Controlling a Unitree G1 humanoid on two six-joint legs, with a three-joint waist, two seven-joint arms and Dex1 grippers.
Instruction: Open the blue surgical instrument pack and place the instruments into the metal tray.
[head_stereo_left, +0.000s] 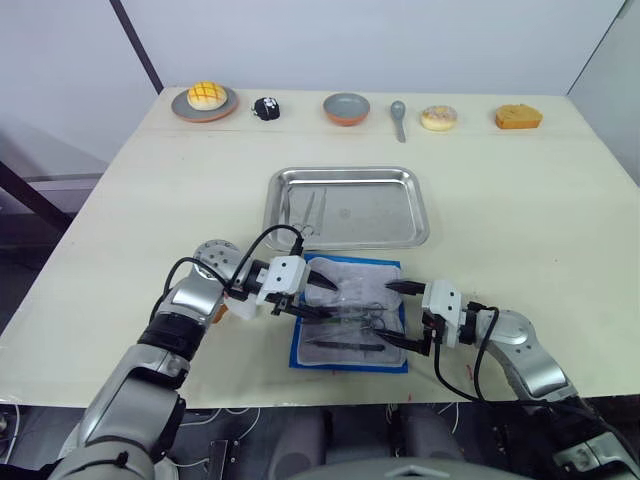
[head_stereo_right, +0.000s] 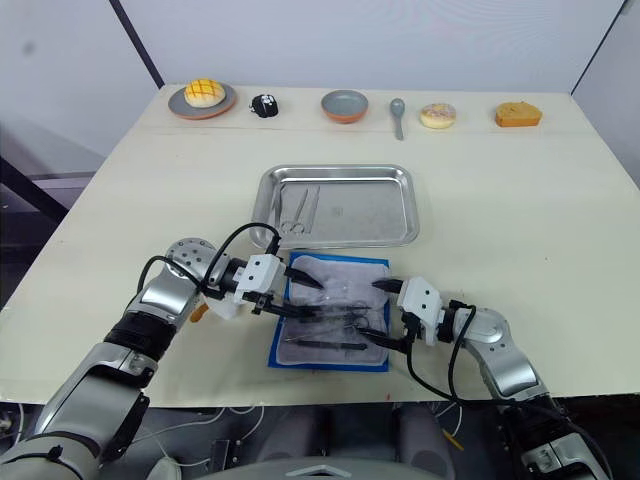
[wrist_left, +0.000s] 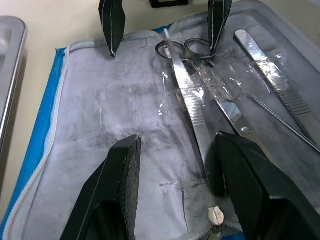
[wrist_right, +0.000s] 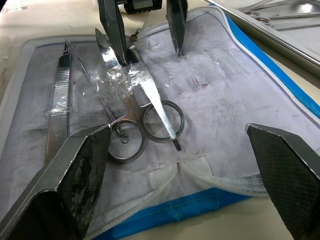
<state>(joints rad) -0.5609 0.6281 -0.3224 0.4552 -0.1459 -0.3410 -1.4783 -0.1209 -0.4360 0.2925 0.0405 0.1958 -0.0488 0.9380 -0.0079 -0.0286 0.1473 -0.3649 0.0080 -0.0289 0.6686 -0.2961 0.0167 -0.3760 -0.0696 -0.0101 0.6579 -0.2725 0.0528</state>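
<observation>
Looking down from the head camera, you see the cream table (head_stereo_left: 520, 200) with the metal tray (head_stereo_left: 415, 205) near its middle and the blue surgical instrument pack (head_stereo_left: 300, 345) lying unfolded just in front of it, pale lining up. Along the far edge sit a plate with a yellow bun (head_stereo_left: 204, 100), a small black-and-white toy (head_stereo_left: 265, 108), a grey bowl (head_stereo_left: 346, 108), a grey spoon (head_stereo_left: 398, 118), a doughnut (head_stereo_left: 438, 117) and a piece of cake (head_stereo_left: 518, 117). Three thin instruments already lie in the tray's left part (head_stereo_left: 310, 210).

Your wrist cameras show what the head view blurs: ring-handled scissors (wrist_right: 150, 120), long tweezers (wrist_left: 192, 112) crossing them, a flat ridged handle (wrist_right: 59, 107) and a thin probe (wrist_left: 282, 122), several under clear plastic film.

Both forearms reach in low from either side. Your left gripper (head_stereo_left: 312, 294) hangs over the pack's left half, fingers spread, one fingertip (wrist_left: 237, 175) just beside the tweezers, gripping nothing. Your right gripper (head_stereo_left: 396, 314) hovers over the right edge, released and wide, facing the left one.
</observation>
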